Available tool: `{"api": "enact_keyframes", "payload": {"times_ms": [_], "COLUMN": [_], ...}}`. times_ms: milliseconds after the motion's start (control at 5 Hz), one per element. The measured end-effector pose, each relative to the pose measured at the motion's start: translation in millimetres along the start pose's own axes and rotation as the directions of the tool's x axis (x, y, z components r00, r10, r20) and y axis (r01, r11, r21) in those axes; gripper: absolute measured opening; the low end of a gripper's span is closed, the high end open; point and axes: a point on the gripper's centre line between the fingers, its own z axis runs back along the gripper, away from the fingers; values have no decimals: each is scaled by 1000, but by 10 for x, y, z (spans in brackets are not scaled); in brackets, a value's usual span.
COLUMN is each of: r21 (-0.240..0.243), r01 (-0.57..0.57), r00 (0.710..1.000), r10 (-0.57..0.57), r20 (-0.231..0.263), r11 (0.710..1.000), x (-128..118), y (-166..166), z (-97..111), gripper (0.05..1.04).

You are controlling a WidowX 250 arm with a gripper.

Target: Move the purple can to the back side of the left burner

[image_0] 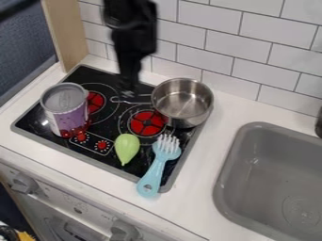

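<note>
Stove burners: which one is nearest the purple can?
The left burner, partly hidden behind the can; the metal pot partly covers the right burner.

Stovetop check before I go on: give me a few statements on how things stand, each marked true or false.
1. The purple can is upright. True.
2. The can already stands at the back of the left burner. False: it stands toward the front, beside the red-marked controls.
3. The green object lies between can and brush. True.
4. The end effector grips the can. False: it is apart from it.
5. The metal pot is upside down. False: its open top faces up.
</note>
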Motion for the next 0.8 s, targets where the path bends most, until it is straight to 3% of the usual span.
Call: {"api": "enact_keyframes", "payload": {"times_ms": [200,400,600,800], "r21": [-56,-27,-11,37], "r01": [-229,-432,-621,-760], "r00": [969,891,766,618], "r10": [222,422,604,738], "r20": [-109,-166,-223,-272], "r11": [972,902,784,649], "x": [-384,-718,-1013,-1234], "y": [-12,-36,-142,-270], "z": [11,22,-87,-242], "gripper": [1000,1000,1000,1000]}}
